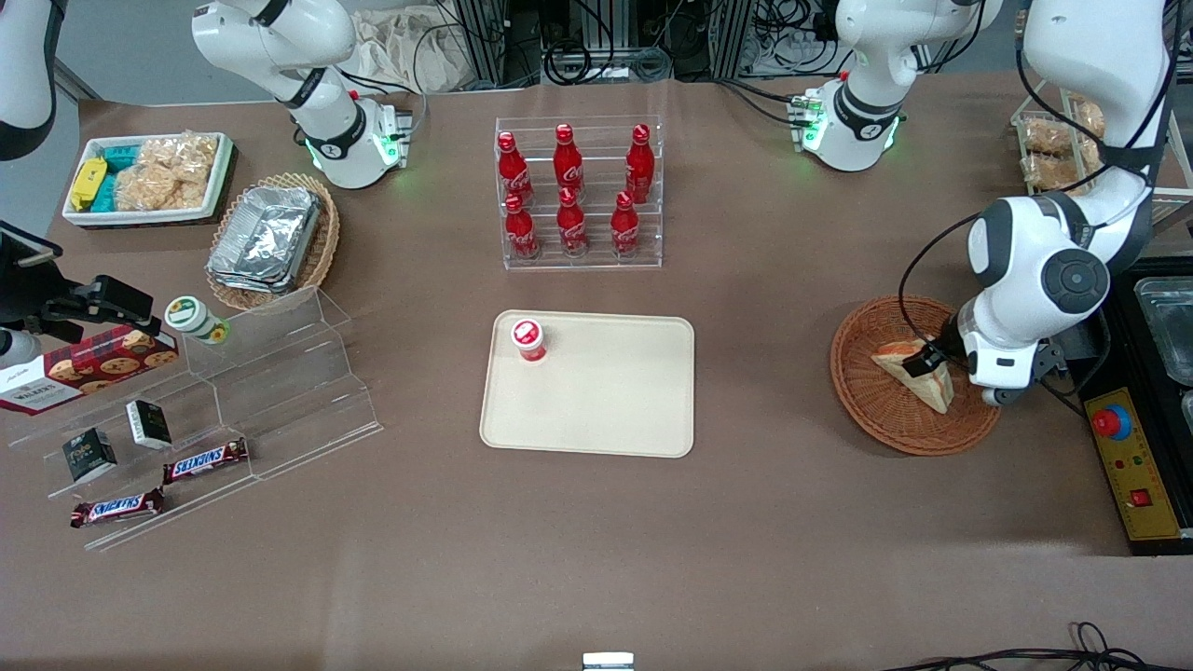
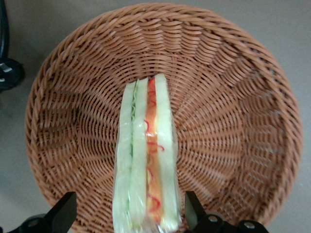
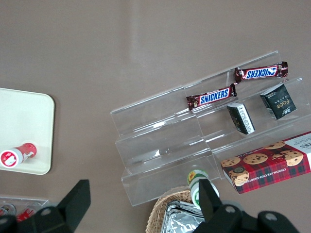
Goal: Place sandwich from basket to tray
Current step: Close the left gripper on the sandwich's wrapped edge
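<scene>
The sandwich (image 2: 146, 160) stands on its crust edge in the basket (image 2: 233, 97), its layered filling edge turned up toward the wrist camera; in the front view its long axis runs slantwise, the pointed end (image 1: 939, 399) nearer the front camera than the broad end under the arm. The gripper (image 2: 130, 213) hangs low over the basket with its two fingers (image 2: 63, 211) spread, one on each flat bread face, with a small gap showing between each pad and the wrapped bread, so nothing is clamped. The basket's woven wall rises all around the sandwich, and bare weave lies open on both sides of the wedge. The basket sits toward the working arm's end of the table, with bare brown table (image 1: 764, 373) between it and the tray (image 1: 606, 410). A small red-capped cup (image 1: 528, 339) stands in one tray corner; the remaining tray floor is bare. Farther from the camera stands a rack of red bottles (image 1: 578, 191).
</scene>
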